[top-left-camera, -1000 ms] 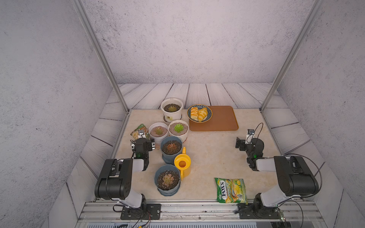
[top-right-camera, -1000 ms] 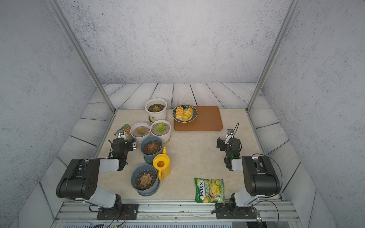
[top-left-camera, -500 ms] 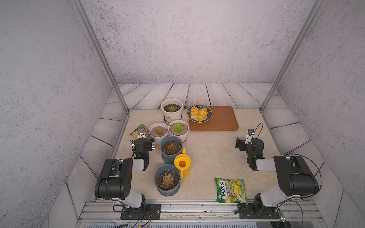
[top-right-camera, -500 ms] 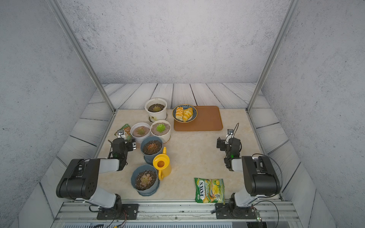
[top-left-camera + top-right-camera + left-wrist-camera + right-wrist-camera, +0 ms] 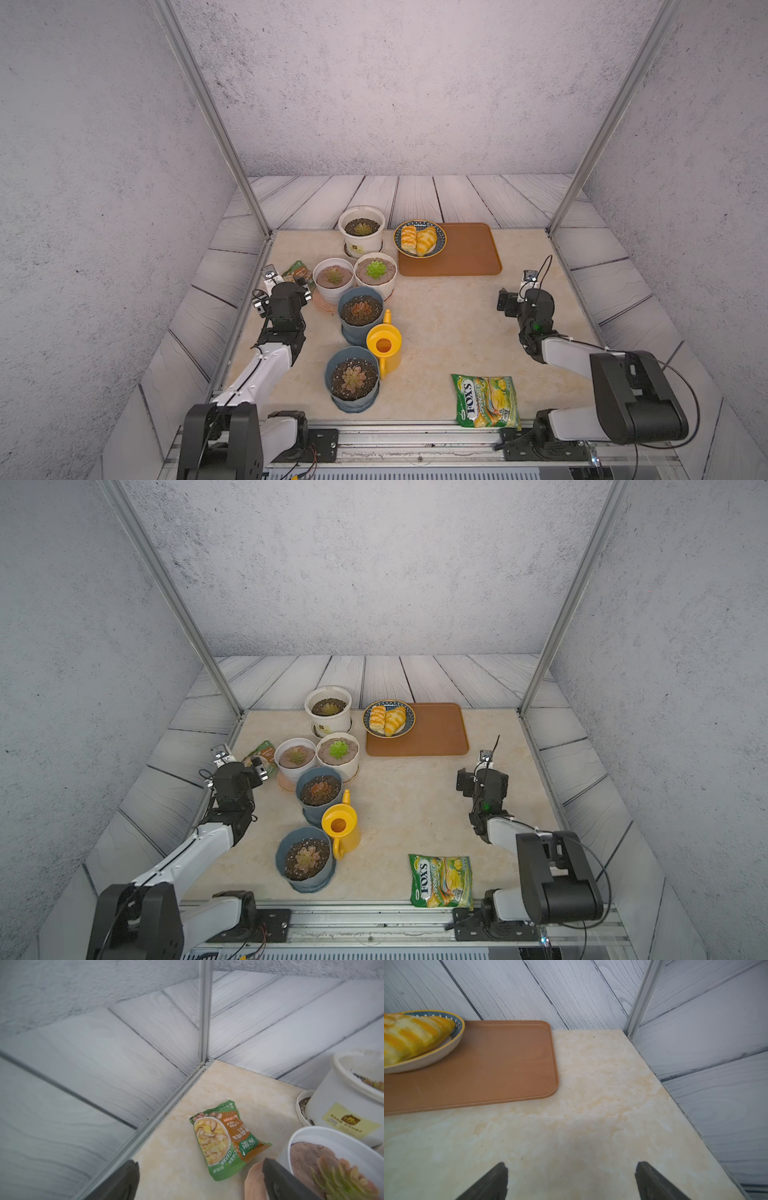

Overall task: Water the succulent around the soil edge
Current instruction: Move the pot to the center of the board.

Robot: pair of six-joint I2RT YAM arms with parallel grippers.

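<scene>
Both top views show nothing on the table has moved: left and right jaws wide, empty; watering can [image 5: 392,352] untouched at lower centre, so watering hasn't begun.

Table [image 5: 449,324]: cream marbled top.

- Far side, right of centre: brown tray [image 5: 465,257], flat.
- Just left of it: back pot [image 5: 360,246], white, on a white saucer [image 5: 301,1105].
- Nearer: left white pot [image 5: 330,294] on a pink saucer [image 5: 322,304], side by side with right white pot [image 5: 376,289].
- Nearer again: mid blue pot [image 5: 353,334], then front blue pot [image 5: 352,400] by the front edge.
- Yellow can [image 5: 384,347]: upright, just beside both blue pots.
- Soup packet [image 5: 226,1140]: flat, near the left edge.
- Candy bag [image 5: 486,401]: flat at the front, well apart from the pots
</scene>
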